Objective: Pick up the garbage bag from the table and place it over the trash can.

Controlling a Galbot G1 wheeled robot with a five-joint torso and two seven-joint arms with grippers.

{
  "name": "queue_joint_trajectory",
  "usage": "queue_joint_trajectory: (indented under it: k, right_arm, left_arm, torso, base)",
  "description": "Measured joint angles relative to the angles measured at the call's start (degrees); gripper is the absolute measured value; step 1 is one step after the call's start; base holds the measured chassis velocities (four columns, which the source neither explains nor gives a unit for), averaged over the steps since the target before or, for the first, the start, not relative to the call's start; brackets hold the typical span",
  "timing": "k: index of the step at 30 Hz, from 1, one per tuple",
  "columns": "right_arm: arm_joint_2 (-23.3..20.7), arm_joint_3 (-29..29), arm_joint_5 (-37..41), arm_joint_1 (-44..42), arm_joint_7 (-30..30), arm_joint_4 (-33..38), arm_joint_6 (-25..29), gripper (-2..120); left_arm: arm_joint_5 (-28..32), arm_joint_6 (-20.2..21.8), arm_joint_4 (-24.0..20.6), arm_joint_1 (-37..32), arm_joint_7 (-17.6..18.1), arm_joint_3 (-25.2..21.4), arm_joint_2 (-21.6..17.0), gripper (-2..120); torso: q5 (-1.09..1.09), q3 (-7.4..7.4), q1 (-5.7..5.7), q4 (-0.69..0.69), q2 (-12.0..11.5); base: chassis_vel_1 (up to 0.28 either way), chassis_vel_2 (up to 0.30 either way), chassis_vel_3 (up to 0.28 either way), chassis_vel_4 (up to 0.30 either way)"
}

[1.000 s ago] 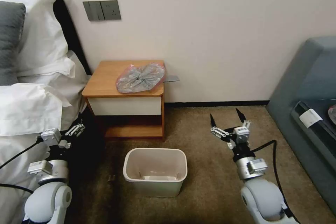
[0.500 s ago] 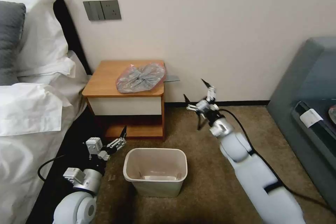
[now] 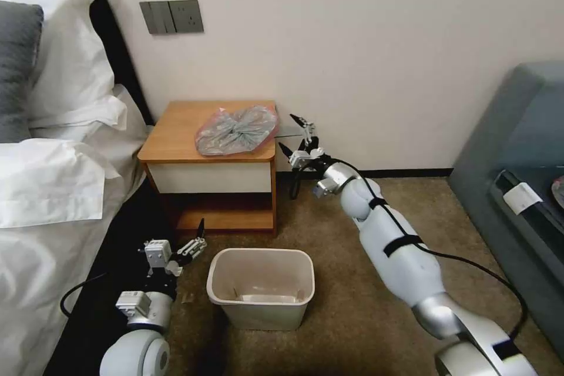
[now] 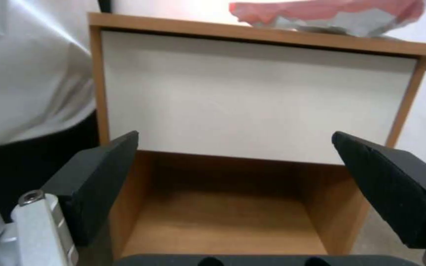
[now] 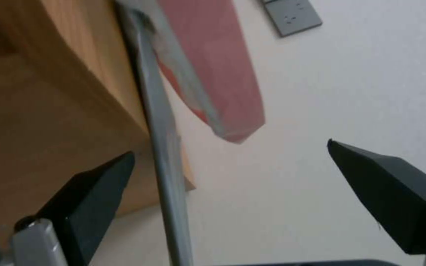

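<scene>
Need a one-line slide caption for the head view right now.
Open right gripper beside the nightstand bearing the garbage bag; trash can on carpet.

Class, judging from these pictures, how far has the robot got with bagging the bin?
Done: nothing yet; the garbage bag lies crumpled on the table.
In hand: the open right hand is beside the table's edge near the bag.
Left: grasp, lift, fit over the unlined trash can. The open left hand waits low near the bin.

Bedroom, hotel-style. Bed (image 3: 47,188) with white linen and stacked pillows (image 3: 64,41), wooden nightstand (image 3: 176,129) beside it, wall switch panel (image 3: 171,17) above. Brown carpet (image 3: 352,282), small bin (image 3: 261,288) on it.
</scene>
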State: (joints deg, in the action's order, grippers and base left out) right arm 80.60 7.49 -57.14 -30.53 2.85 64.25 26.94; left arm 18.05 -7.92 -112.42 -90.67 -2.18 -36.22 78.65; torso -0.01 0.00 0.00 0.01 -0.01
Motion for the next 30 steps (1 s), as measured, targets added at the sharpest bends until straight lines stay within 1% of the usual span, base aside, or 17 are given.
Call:
queue_joint_trajectory:
  k: [2, 4, 6, 8, 10, 12, 13, 15, 16, 19, 20, 23, 24, 27, 28, 29, 30]
  right_arm:
    - [0.05, 0.00, -0.33, 0.38, -0.11, -0.58, -0.01, 100]
    - [0.22, -0.02, -1.29, 1.98, -0.27, -2.96, -0.14, 100]
    - [0.27, -0.02, -1.37, 2.12, -0.28, -3.21, -0.17, 100]
    - [1.10, 0.12, -1.83, 3.22, -0.14, -5.63, -0.16, 100]
    - [1.38, 0.16, -1.86, 3.52, -0.08, -6.25, -0.20, 99]
    - [1.82, 0.33, -2.15, 3.92, 0.00, -7.44, -0.14, 91]
    - [1.82, 0.33, -2.15, 3.92, 0.00, -7.44, -0.14, 91]
    - [1.95, 0.56, -2.18, 4.18, 0.16, -8.66, 0.09, 80]
    - [1.95, 0.56, -2.18, 4.18, 0.16, -8.66, 0.09, 80]
    - [1.93, 0.94, -2.37, 4.31, 0.21, -9.67, 0.41, 67]
    - [1.93, 0.94, -2.37, 4.31, 0.21, -9.67, 0.41, 67]
    - [1.90, 1.15, -2.35, 4.38, 0.21, -9.87, 0.42, 51]
    - [1.90, 1.15, -2.35, 4.38, 0.21, -9.87, 0.42, 51]
    - [2.07, 1.39, -2.37, 4.75, 0.19, -10.55, 0.30, 37]
    - [2.07, 1.39, -2.37, 4.75, 0.19, -10.55, 0.30, 37]
    - [2.13, 1.39, -2.39, 4.85, 0.18, -10.77, 0.25, 32]
    - [2.16, 1.38, -2.38, 4.95, 0.18, -10.92, 0.23, 30]
  left_arm:
    - [0.02, -0.16, 0.02, 0.00, 0.00, -0.34, -0.06, 98]
    - [0.05, -0.69, 0.18, -0.16, 0.00, -1.15, -0.04, 98]
    - [0.05, -0.74, 0.19, -0.19, 0.00, -1.22, -0.01, 98]
    - [0.02, -1.02, 0.22, -0.30, 0.00, -1.50, 0.35, 98]
    - [-0.02, -1.09, 0.23, -0.31, 0.00, -1.61, 0.47, 98]
    - [-0.19, -1.17, 0.26, -0.31, 0.06, -1.80, 0.53, 98]
    - [-0.19, -1.17, 0.26, -0.31, 0.06, -1.80, 0.53, 98]
    - [-0.38, -1.36, 0.27, -0.38, 0.09, -2.12, 0.54, 98]
    - [-0.38, -1.36, 0.27, -0.38, 0.09, -2.12, 0.54, 98]
    - [-0.81, -1.70, 0.23, -0.87, 0.09, -2.36, 0.59, 98]
    - [-0.81, -1.70, 0.23, -0.87, 0.09, -2.36, 0.59, 98]
    - [-1.36, -2.04, 0.21, -1.05, 0.06, -2.44, 0.60, 98]
    - [-1.36, -2.04, 0.21, -1.05, 0.06, -2.44, 0.60, 98]
    - [-1.98, -2.15, 0.49, -0.87, 0.01, -2.23, 1.10, 98]
    - [-1.98, -2.15, 0.49, -0.87, 0.01, -2.23, 1.10, 98]
    - [-2.14, -2.20, 0.57, -0.86, -0.01, -2.12, 1.21, 98]
    - [-2.26, -2.25, 0.65, -0.87, -0.02, -2.04, 1.28, 98]
  torso:
    - [0.01, 0.00, 0.00, 0.00, 0.00]
    - [0.00, 0.00, 0.00, -0.01, 0.00]
    - [0.00, 0.00, 0.00, -0.01, 0.00]
    - [0.01, 0.00, 0.00, -0.01, 0.00]
    - [0.01, 0.00, 0.00, 0.00, 0.00]
    - [0.00, 0.00, 0.00, -0.01, 0.00]
    - [0.00, 0.00, 0.00, -0.01, 0.00]
    - [0.01, 0.00, 0.00, -0.01, 0.00]
    - [0.01, 0.00, 0.00, -0.01, 0.00]
    - [0.01, 0.00, 0.00, -0.01, 0.00]
    - [0.01, 0.00, 0.00, -0.01, 0.00]
    - [0.01, -0.01, 0.00, -0.01, 0.00]
    - [0.01, -0.01, 0.00, -0.01, 0.00]
    - [0.01, 0.00, 0.00, -0.01, 0.00]
    - [0.01, 0.00, 0.00, -0.01, 0.00]
    - [0.01, 0.00, 0.00, -0.01, 0.00]
    - [0.01, 0.00, 0.00, -0.01, 0.00]
  base:
    - [0.000, 0.000, 0.000, 0.000]
    - [0.000, 0.000, 0.000, 0.000]
    - [0.000, 0.000, 0.000, 0.000]
    - [0.000, 0.000, 0.000, 0.000]
    - [0.000, 0.000, 0.000, 0.000]
    - [0.000, 0.000, 0.000, 0.000]
    - [0.000, 0.000, 0.000, 0.000]
    - [0.000, 0.000, 0.000, 0.000]
    - [0.000, 0.000, 0.000, 0.000]
    - [0.000, 0.000, 0.000, 0.000]
    - [0.000, 0.000, 0.000, 0.000]
    - [0.000, 0.000, 0.000, 0.000]
    - [0.000, 0.000, 0.000, 0.000]
    - [0.000, 0.000, 0.000, 0.000]
    - [0.000, 0.000, 0.000, 0.000]
    - [0.000, 0.000, 0.000, 0.000]
    - [0.000, 0.000, 0.000, 0.000]
